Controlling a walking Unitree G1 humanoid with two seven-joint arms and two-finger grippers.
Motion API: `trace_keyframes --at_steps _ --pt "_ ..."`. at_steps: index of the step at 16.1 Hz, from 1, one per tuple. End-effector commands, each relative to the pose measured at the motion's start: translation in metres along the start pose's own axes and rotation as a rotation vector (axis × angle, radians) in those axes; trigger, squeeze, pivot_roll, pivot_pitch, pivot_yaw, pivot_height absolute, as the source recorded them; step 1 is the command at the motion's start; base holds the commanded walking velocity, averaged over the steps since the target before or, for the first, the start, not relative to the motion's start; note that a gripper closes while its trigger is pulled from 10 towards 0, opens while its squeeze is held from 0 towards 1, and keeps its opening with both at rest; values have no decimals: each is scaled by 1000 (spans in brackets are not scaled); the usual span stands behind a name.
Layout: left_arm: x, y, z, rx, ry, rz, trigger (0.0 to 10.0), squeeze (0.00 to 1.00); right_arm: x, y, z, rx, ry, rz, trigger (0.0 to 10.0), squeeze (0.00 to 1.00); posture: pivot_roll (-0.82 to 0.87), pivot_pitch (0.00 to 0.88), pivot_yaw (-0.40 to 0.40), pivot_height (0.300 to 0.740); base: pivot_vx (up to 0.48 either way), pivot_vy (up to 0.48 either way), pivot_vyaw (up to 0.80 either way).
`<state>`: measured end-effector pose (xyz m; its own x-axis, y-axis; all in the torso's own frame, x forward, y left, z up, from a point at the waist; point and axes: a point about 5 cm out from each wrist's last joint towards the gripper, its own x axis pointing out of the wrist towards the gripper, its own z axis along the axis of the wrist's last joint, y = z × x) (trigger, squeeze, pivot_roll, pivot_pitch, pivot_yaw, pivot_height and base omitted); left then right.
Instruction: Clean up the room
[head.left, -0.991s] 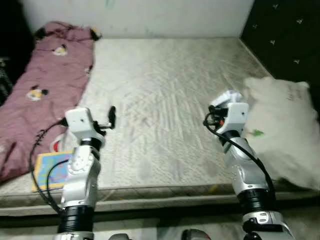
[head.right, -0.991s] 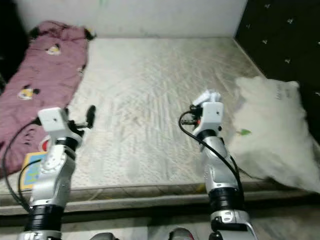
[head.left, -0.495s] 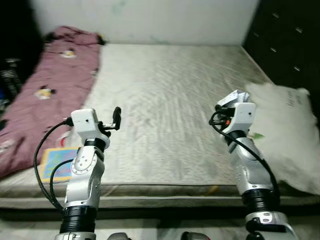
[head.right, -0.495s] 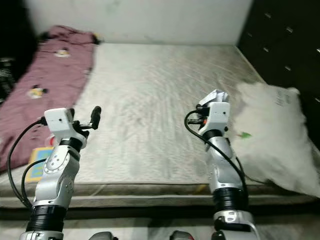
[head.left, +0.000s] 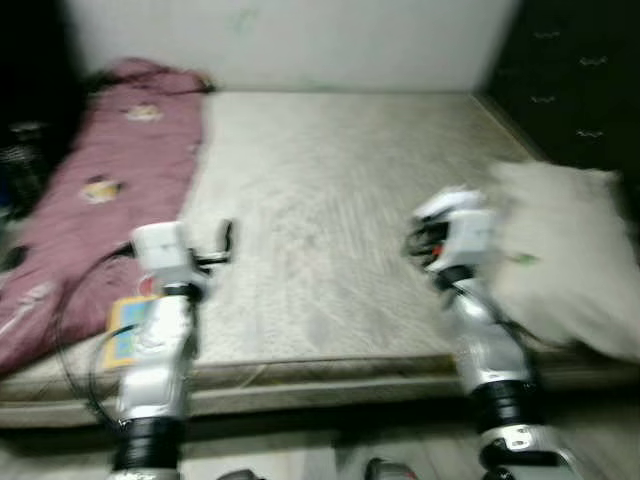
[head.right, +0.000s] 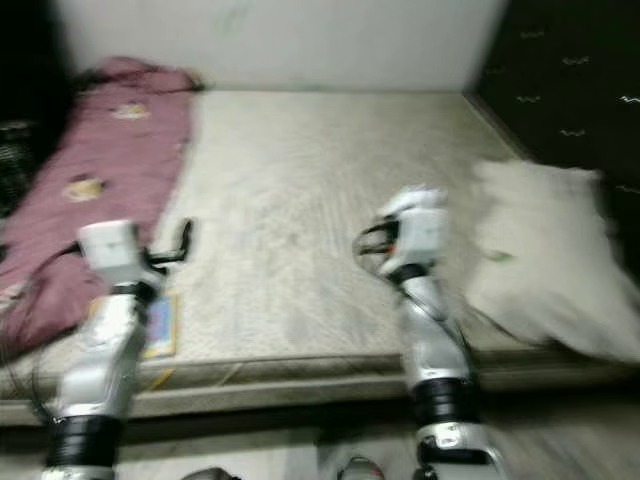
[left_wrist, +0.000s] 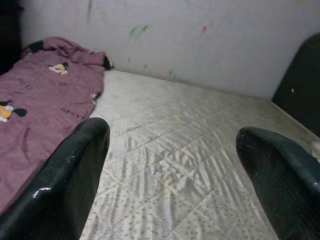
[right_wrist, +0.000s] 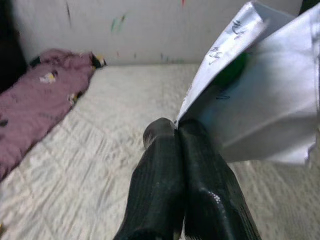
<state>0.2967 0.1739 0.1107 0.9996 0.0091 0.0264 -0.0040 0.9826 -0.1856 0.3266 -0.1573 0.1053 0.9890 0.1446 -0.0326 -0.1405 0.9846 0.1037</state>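
I face a bare quilted mattress (head.left: 330, 190). My right gripper (right_wrist: 177, 131) is shut on a crumpled white paper with green print (right_wrist: 260, 95), held up over the mattress's right part (head.left: 445, 205), beside a white pillow (head.left: 565, 260). My left gripper (left_wrist: 172, 135) is open with nothing between its fingers (left_wrist: 75, 175), raised over the mattress's left front area (head.left: 225, 240). A pink blanket with cartoon prints (head.left: 90, 190) lies along the left side. A colourful flat book (head.left: 125, 330) rests near the front left edge.
A dark tufted headboard (head.left: 570, 90) stands on the right and a white wall (head.left: 300, 40) closes off the far side. The mattress's front edge (head.left: 320, 375) runs just before my arms, with floor below. The head views are blurred.
The whole head view has shifted and blurred, so the camera is moving. Both arms keep their raised poses; the right gripper still grips the paper and the left stays open.
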Motion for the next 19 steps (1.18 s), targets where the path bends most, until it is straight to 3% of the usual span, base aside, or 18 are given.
trace_keyframes --at_steps 1,6,13,19 --pt "3 -8 1 -8 -1 -22 10000 0 1 -9 5 -17 -9 -24 10000 0 18 0 -1 740 0 480 0" --pt "7 -9 3 -14 -13 -13 10000 0 9 -2 6 -34 -2 4 10000 0 14 0 -2 740 0 480 0" --pt "4 -10 6 -17 -41 -30 10000 0 9 -1 3 -49 2 18 10000 0 17 0 -9 740 0 0 0" --pt "4 -11 6 -18 -44 -48 10000 0 9 0 1 -61 4 23 10000 0 18 0 -9 740 323 0 0"
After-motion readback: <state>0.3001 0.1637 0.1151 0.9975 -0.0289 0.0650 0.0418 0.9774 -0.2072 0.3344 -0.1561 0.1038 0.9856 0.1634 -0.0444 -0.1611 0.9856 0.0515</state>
